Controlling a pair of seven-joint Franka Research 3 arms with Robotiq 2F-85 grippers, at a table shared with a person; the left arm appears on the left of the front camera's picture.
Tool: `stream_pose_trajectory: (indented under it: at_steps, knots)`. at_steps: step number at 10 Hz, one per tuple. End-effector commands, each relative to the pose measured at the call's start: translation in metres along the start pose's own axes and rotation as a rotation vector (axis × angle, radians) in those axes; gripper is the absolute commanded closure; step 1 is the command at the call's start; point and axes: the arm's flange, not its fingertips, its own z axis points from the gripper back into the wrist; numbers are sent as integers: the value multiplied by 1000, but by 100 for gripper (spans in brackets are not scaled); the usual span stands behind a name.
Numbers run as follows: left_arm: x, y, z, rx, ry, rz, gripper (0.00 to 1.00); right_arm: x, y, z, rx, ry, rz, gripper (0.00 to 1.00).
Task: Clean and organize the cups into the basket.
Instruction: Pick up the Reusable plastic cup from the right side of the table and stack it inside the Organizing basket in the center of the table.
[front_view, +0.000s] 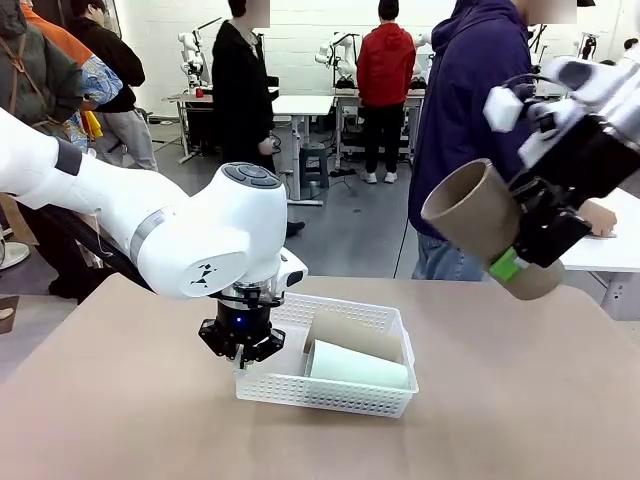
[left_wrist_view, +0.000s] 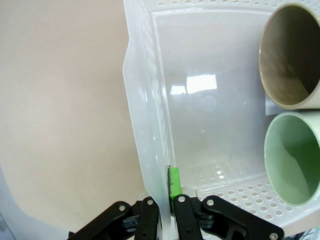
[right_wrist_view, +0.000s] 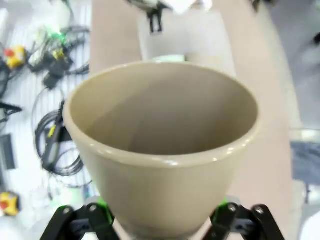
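The white lattice basket (front_view: 330, 393) sits mid-table. A mint green cup (front_view: 355, 368) lies on its side in it, and a tan cup (front_view: 352, 334) lies behind that one. My left gripper (front_view: 240, 348) points down, shut on the basket's left wall. In the left wrist view the basket wall (left_wrist_view: 145, 150) runs between the fingers of the left gripper (left_wrist_view: 162, 202), with the tan cup (left_wrist_view: 290, 55) and mint cup (left_wrist_view: 295, 157) mouths at the right. My right gripper (front_view: 525, 255) is high at the right, shut on another tan-brown cup (front_view: 478, 222), tilted with its mouth up-left. That cup (right_wrist_view: 160, 145) sits between the right gripper (right_wrist_view: 160, 220) fingers.
The brown table (front_view: 120, 400) spreads around the basket. A person in a dark blue hoodie (front_view: 470, 110) stands at the far side behind the raised cup. Cables and gear (right_wrist_view: 30, 70) lie on the floor beside the table.
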Motion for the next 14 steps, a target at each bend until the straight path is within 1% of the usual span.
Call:
stream_pose_trajectory:
  at_steps: [1,3,4,6,7,8,10,14]
  knots:
    - [-2,-2,-2,12,-2,-4,100,28,-23,-21,162,139,22,18]
    - [-2,-2,-2,12,-2,-4,100,53,-35,-54,217,131,73,18]
    - [-2,-2,-2,12,-2,-4,100,63,-43,-76,211,114,102,18]
    - [-2,-2,-2,12,-2,-4,100,67,-60,-113,171,128,88,18]
    - [-2,-2,-2,12,-2,-4,100,68,-67,-128,179,115,92,18]
    - [-2,-2,-2,12,-2,-4,100,66,-72,-140,190,81,109,18]
    - [-2,-2,-2,12,-2,-4,100,60,-79,-159,204,26,120,18]
    - [-2,-2,-2,12,-2,-4,100,56,-85,-188,215,-30,175,18]
